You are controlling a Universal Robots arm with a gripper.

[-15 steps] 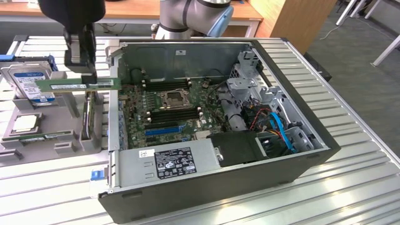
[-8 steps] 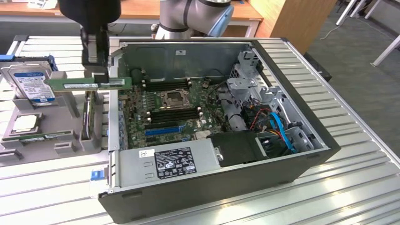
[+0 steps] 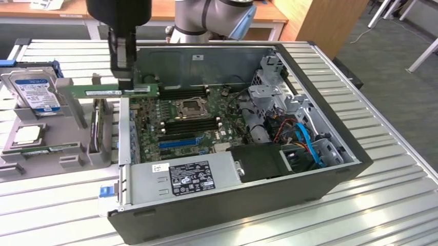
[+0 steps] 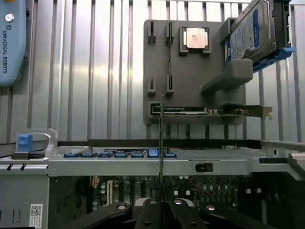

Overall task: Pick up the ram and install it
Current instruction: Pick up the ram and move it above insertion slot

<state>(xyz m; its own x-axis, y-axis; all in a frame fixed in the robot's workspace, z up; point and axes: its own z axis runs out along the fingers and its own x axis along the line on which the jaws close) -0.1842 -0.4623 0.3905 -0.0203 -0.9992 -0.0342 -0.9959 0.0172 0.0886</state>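
Right now the gripper (image 3: 124, 77) is closed tight on the ram (image 3: 145, 90), pinching its top edge near the middle. The stick hangs level in the air, clear of everything beneath it. It straddles the wall of the open computer case (image 3: 239, 215) on the exterior view's left. One end reaches over the motherboard (image 3: 205, 100), and the other hangs over the grey holder (image 3: 75, 154) on the table (image 3: 390, 205). In the wrist view the ram (image 4: 161, 143) shows edge-on as a thin line running out from between the gripper's fingers (image 4: 151, 210) and crossing the case's rim. Inside the case, the dark memory slots (image 3: 184, 125) lie uncovered beside the processor socket (image 3: 190, 106), with open room above them. The power supply (image 3: 184, 177) borders the board on the near side. Cables and a drive cage (image 3: 274, 97) crowd the exterior view's right.
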